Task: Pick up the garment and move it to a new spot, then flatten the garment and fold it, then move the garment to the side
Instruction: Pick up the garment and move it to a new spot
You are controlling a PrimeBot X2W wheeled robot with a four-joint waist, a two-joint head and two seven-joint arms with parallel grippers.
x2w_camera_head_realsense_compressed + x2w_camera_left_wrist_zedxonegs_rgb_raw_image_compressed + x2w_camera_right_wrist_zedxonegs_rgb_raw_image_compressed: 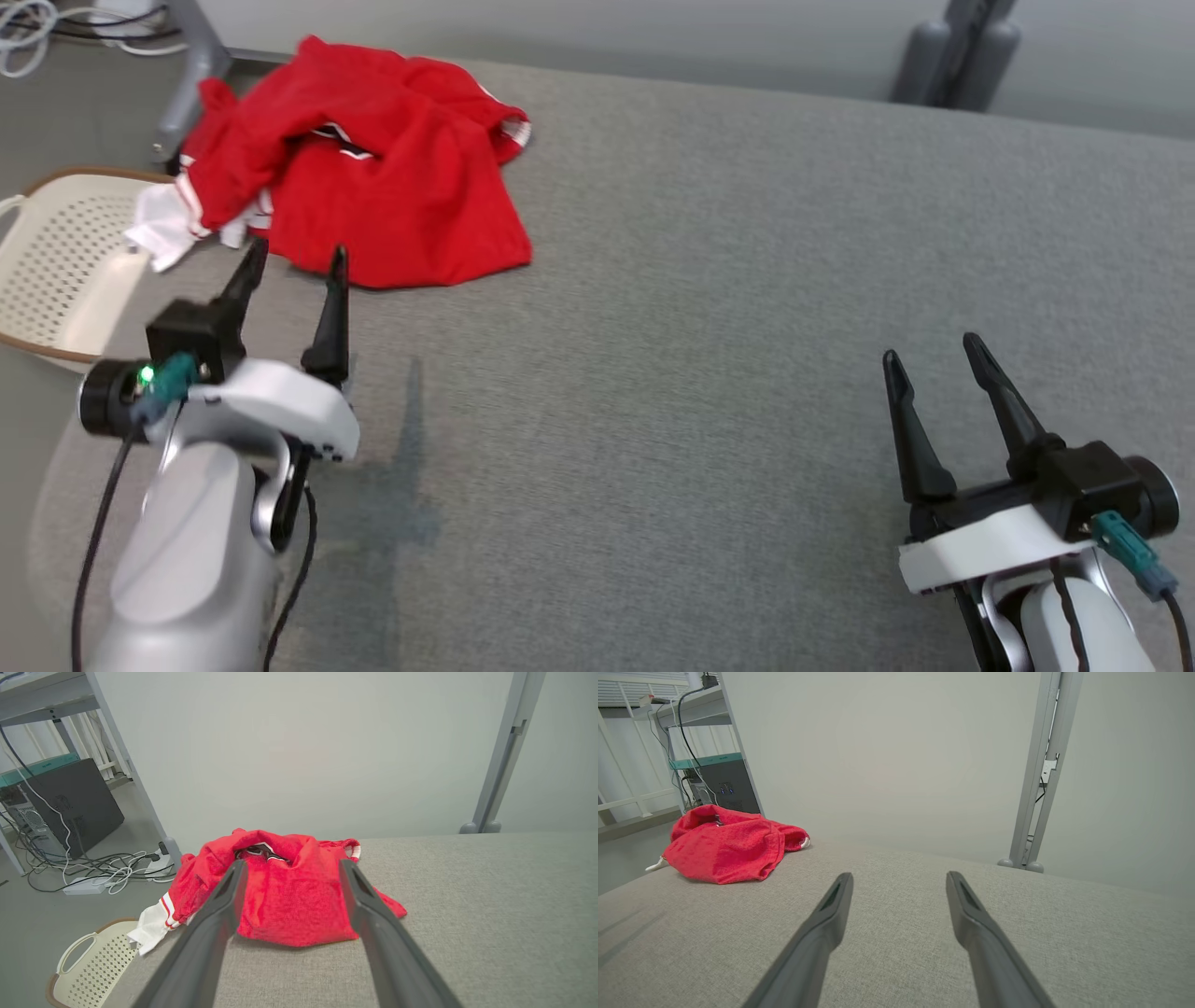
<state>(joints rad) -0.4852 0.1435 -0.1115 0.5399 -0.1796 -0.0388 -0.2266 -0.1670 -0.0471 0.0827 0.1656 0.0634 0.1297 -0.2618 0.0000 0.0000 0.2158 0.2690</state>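
The garment (373,168) is red with white trim and lies crumpled at the far left corner of the grey table (709,327); a white part hangs over the left edge. My left gripper (297,252) is open just short of its near hem, fingertips pointing at it, nothing between them. In the left wrist view the garment (289,896) sits between and beyond the open left gripper (292,865). My right gripper (929,347) is open over bare cloth at the lower right, far from the garment. The right wrist view shows the garment (724,844) far left and the right gripper (899,877) open.
A cream perforated basket (56,261) stands on the floor left of the table, under the garment's hanging edge. Cables and a dark computer case (70,807) lie on the floor beyond. A grey post (952,47) stands behind the table's far right.
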